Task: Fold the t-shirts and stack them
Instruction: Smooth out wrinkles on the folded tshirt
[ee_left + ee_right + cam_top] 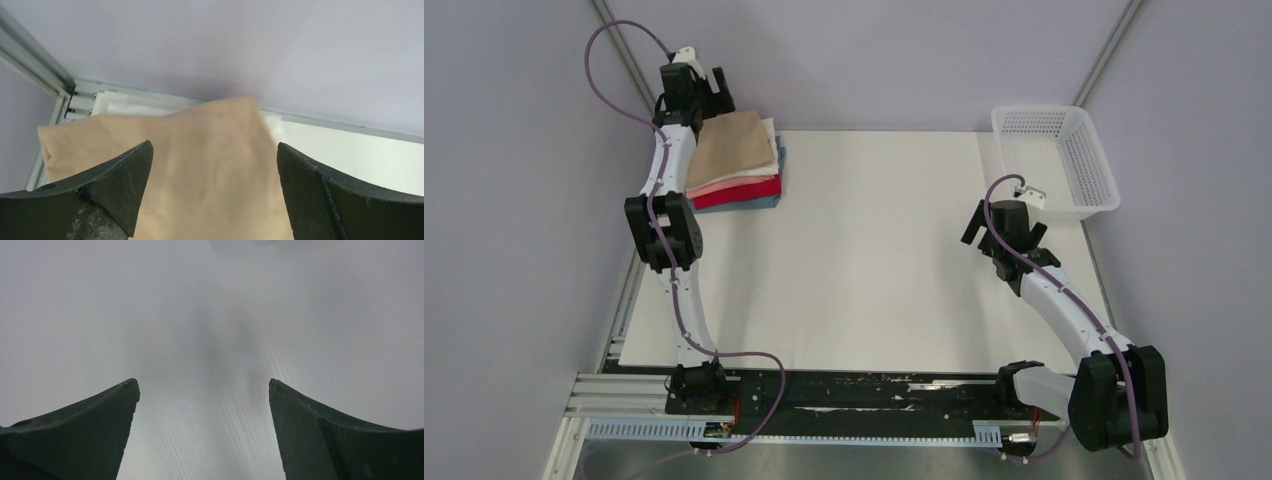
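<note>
A stack of folded t-shirts sits at the table's far left corner. The tan tee [731, 148] lies on top, over a white one [769, 135], a pink layer, a red one [744, 190] and a blue-grey one [776, 200] at the bottom. My left gripper [707, 97] hovers above the stack's far left edge, open and empty. In the left wrist view the tan tee [200, 165] fills the space between my open fingers [120, 185]. My right gripper [1002, 240] is open and empty above bare table at the right, and the right wrist view shows only the white table [200, 340].
A white plastic mesh basket [1056, 160] stands at the far right corner of the table. Grey walls close in behind and on both sides. An aluminium rail runs along the table's left edge [624, 310].
</note>
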`<action>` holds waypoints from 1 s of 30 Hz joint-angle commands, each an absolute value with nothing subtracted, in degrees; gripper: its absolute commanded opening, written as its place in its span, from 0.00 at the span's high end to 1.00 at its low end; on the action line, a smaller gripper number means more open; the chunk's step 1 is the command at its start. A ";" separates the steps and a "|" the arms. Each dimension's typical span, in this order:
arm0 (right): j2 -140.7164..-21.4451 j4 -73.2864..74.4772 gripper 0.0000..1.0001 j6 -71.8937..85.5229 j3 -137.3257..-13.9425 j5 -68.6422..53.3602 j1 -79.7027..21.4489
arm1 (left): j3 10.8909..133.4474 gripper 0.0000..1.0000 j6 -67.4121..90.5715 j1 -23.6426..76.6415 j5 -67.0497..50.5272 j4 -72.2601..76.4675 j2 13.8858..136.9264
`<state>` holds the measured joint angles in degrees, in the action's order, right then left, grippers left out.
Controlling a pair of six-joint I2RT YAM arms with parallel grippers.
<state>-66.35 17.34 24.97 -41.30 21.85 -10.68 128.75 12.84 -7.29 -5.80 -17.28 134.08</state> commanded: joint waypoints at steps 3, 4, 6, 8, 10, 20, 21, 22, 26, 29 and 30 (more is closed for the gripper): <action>-63.97 16.69 0.00 24.65 -42.07 20.27 -10.44 | 121.36 0.00 13.54 -4.07 -4.49 -16.00 121.54; -63.86 16.57 0.00 24.61 -41.91 20.15 -10.41 | 120.10 0.00 15.12 -4.06 -7.45 -15.27 120.32; -63.82 16.60 0.00 24.48 -41.75 19.64 -10.44 | 115.89 0.00 16.93 -3.91 -12.57 -13.24 118.82; -63.90 16.57 0.00 24.49 -41.66 19.35 -10.43 | 113.71 0.00 17.87 -3.31 -15.11 -13.64 118.35; -64.07 16.27 0.00 24.71 -41.58 19.17 -10.39 | 112.78 0.00 18.66 -2.25 -14.67 -16.01 118.20; -65.83 15.85 0.00 24.79 -41.17 18.20 -10.40 | 87.69 0.00 25.71 4.47 -9.93 -7.24 111.42; -65.71 15.82 0.00 24.76 -41.07 18.19 -10.40 | 87.44 0.00 25.35 4.65 -8.61 -7.96 111.75; -65.62 15.88 0.00 24.78 -41.05 18.21 -10.44 | 87.49 0.00 25.29 4.94 -7.95 -8.46 112.04; -65.14 15.83 0.00 24.87 -40.94 18.24 -10.46 | 88.73 0.00 24.67 5.11 -5.66 -13.25 112.78; -64.86 15.86 0.00 24.89 -41.04 17.77 -10.48 | 88.53 0.00 23.47 5.45 -5.31 -13.20 110.40; -64.68 15.89 0.00 24.94 -41.04 17.72 -10.42 | 88.91 0.00 23.20 5.58 -5.16 -13.28 109.83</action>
